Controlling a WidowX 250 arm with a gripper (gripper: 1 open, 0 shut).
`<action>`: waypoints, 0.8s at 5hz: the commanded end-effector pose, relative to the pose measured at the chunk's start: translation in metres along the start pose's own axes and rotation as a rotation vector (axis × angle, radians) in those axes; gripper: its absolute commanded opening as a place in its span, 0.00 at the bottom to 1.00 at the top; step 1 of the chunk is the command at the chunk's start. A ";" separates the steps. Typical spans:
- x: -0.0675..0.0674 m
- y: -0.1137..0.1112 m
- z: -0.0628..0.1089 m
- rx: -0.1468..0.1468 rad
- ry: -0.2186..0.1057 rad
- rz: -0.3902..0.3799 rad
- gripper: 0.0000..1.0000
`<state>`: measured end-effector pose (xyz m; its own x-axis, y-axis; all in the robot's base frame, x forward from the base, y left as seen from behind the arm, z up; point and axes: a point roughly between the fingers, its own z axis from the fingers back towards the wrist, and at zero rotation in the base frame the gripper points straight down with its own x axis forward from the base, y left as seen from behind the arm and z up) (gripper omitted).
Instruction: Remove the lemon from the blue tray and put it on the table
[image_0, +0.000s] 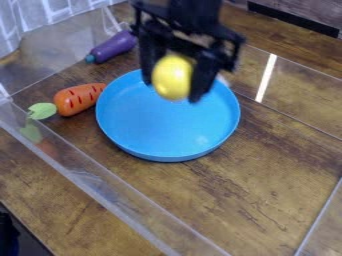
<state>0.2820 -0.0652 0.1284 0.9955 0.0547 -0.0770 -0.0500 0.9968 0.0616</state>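
The yellow lemon (171, 77) hangs in the air between the black fingers of my gripper (174, 78), which is shut on it. It sits above the back half of the round blue tray (160, 135), whose bowl holds nothing. The tray rests on the dark wood-plank table (254, 190). The gripper's body and arm come down from the top of the view and hide the tray's far rim.
An orange carrot (78, 97) with a green top lies left of the tray. A purple eggplant (111, 46) lies behind it at the back left. Clear plastic edging (80, 170) runs along the table's front left. Bare wood shows to the tray's right and front.
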 end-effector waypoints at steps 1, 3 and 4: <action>-0.006 -0.024 -0.006 0.006 -0.023 -0.058 0.00; -0.013 -0.041 -0.070 0.027 0.029 -0.111 0.00; 0.003 -0.032 -0.077 0.005 0.020 -0.105 0.00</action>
<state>0.2684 -0.0907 0.0341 0.9852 -0.0498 -0.1639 0.0628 0.9952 0.0749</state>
